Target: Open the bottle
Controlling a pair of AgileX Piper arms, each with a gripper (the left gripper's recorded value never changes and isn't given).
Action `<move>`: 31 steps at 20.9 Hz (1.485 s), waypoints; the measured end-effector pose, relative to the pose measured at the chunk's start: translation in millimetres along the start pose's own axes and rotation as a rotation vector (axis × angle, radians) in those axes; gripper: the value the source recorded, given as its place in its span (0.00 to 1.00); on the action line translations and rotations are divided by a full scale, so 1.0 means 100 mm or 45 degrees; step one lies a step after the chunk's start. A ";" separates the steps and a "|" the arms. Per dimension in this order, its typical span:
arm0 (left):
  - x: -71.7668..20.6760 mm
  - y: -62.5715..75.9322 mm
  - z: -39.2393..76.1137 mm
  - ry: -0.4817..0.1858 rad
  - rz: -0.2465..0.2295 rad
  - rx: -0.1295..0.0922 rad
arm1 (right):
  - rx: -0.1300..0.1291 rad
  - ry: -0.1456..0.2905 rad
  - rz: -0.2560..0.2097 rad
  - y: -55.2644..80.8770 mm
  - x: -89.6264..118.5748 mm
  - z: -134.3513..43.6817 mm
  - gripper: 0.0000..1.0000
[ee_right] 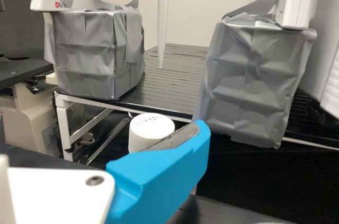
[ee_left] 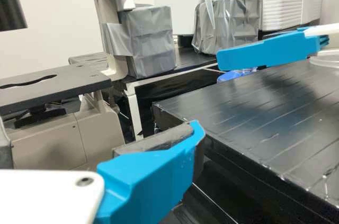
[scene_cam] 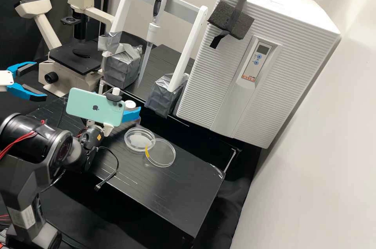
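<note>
The bottle's white cap (scene_cam: 130, 104) (ee_right: 151, 127) stands at the far edge of the black platform (scene_cam: 176, 186), its body hidden. My right gripper (scene_cam: 131, 110) hangs at the cap, open, behind a teal phone (scene_cam: 95, 106) clamped to its wrist. One of its blue fingers (ee_right: 159, 176) lies just in front of the cap. In the left wrist view that finger (ee_left: 267, 52) reaches over the platform (ee_left: 265, 123) with a bit of blue under it. My left gripper (scene_cam: 39, 81) is open at the far left beside the microscope, with nothing between its fingers (ee_left: 153, 176).
Two clear petri dishes (scene_cam: 139, 138) (scene_cam: 160, 153) lie mid-platform. Behind are a microscope (scene_cam: 58, 57), a white pipette stand (scene_cam: 156, 9) on grey-taped blocks (scene_cam: 122, 62) (scene_cam: 164, 92) holding a pipette, and a large white ribbed machine (scene_cam: 254, 57). A loose cable (scene_cam: 105, 178) trails on the platform.
</note>
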State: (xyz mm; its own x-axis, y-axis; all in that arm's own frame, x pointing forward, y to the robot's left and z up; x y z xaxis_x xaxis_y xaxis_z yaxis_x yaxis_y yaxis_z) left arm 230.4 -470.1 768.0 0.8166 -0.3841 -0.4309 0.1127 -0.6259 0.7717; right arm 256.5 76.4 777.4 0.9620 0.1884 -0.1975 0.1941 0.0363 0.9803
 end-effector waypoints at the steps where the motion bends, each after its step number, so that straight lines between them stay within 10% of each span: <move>1: 0.000 0.00 0.00 0.000 0.000 0.000 | -0.008 0.001 0.004 0.01 0.01 0.00 1.00; 2: 0.000 0.00 0.00 0.000 0.000 0.000 | -0.018 -0.003 0.008 0.01 0.02 0.00 1.00; 3: 0.000 0.00 0.00 0.000 0.000 0.000 | -0.023 -0.004 0.009 0.01 0.04 0.00 0.00; 31: 0.034 0.00 0.00 0.001 0.004 -0.010 | -0.010 -0.088 0.027 0.04 0.08 0.17 0.00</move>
State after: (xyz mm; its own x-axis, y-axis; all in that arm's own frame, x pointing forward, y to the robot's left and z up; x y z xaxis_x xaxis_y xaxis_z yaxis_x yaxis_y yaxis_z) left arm 233.1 -471.6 766.3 0.8175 -0.3856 -0.4278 0.1141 -0.6195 0.7766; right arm 268.6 61.5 779.4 0.9769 0.1209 -0.1763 0.1726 0.0408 0.9842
